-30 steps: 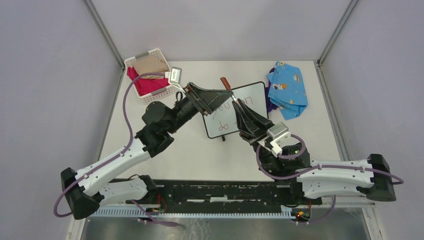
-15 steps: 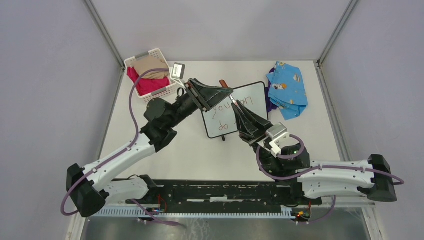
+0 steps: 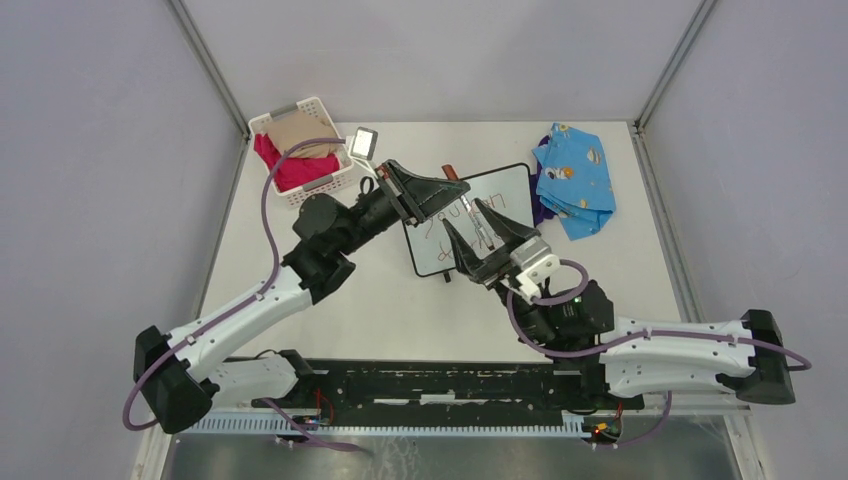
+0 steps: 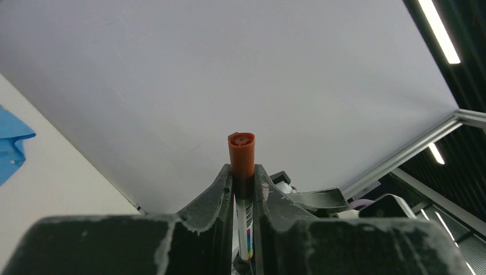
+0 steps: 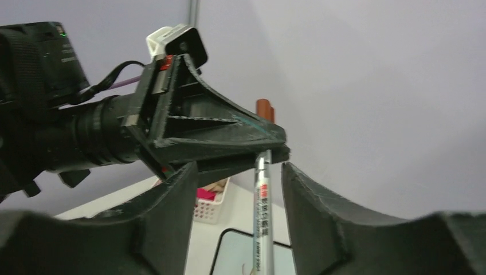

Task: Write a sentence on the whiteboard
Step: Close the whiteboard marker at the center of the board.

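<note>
The whiteboard [image 3: 508,190] lies flat at mid-table with brownish handwriting on it; both grippers hang over its middle. My left gripper [image 3: 452,188] is shut on the marker [image 3: 450,168], just below its orange-red cap. The left wrist view shows that cap [image 4: 241,152] sticking up between the closed fingers of the left gripper [image 4: 243,179]. My right gripper [image 3: 468,220] stands open around the marker's silver barrel [image 5: 262,217], with a gap on each side. In the right wrist view the right gripper [image 5: 238,167] faces the left gripper [image 5: 229,137], and the whiteboard [image 5: 235,255] lies below.
A white basket [image 3: 262,124] holding red and tan cloth stands at the back left, also seen as the basket [image 5: 213,207] in the right wrist view. A blue patterned cloth [image 3: 575,180] lies at the back right beside the board. Grey walls enclose the table.
The left gripper has closed on the marker near its cap. The right gripper has opened, let go of the barrel and swung a little to the left.
</note>
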